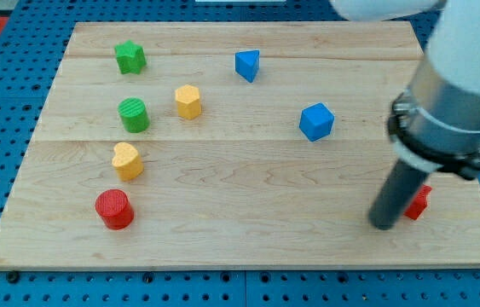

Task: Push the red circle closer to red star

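I found no text, label, brand, number or sign that could be read anywhere in the camera view. The wooden board [248,230] carried no markings, and the blocks on it showed plain coloured faces with no letters or figures.
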`<state>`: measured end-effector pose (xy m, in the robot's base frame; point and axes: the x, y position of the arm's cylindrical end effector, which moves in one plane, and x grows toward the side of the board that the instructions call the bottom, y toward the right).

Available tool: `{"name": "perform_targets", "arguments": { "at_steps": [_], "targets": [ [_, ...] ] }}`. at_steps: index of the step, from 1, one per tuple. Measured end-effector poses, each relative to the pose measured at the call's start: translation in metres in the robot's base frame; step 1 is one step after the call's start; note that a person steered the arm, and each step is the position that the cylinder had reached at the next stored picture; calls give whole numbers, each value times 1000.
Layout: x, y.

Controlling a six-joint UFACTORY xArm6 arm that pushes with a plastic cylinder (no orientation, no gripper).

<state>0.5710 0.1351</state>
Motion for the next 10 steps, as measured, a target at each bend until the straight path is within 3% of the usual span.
{"name": "perform_targets", "arguments": {
  "at_steps": [2, 3, 4, 5, 6, 7, 8, 9, 10],
  "targets": [
    [21, -273],
    [-1, -356],
    [-22, -268],
    [3, -210],
    [35, -246],
    [39, -196],
    [6, -168],
    [6, -82],
    [5, -33]
  ]
}}
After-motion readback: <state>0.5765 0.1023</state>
